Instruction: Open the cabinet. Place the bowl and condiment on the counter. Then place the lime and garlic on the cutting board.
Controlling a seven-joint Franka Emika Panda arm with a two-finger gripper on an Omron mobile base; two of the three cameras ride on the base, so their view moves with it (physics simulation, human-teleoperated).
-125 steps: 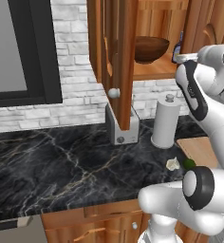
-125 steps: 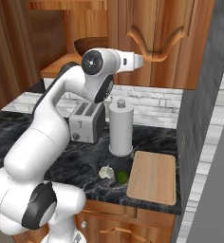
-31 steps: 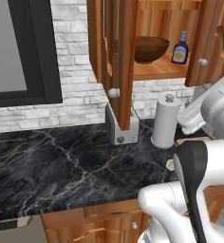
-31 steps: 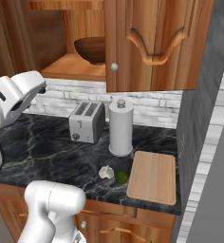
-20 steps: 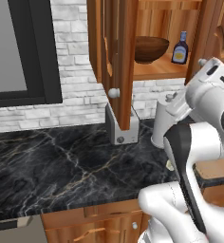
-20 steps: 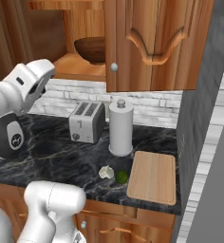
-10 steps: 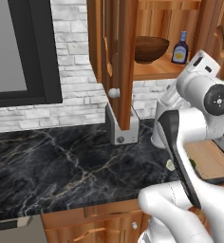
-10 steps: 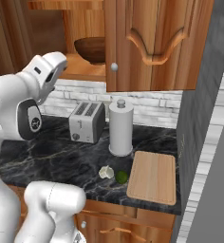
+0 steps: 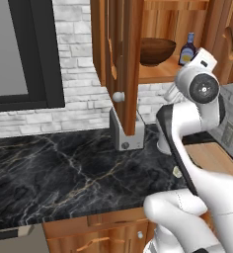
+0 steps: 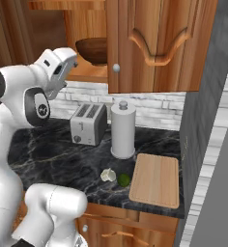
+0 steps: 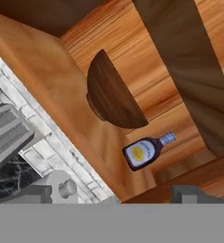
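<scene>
Bowl, round dark wood, beside glossy condiment; gripper seemingly spread apart.

white paper-towel roll, middle right, mostly behind the arm; whitish garlic bulb just peeks out.

No readable text is showing anywhere; the condiment is wearing a pale label, too blurred to read.
</scene>
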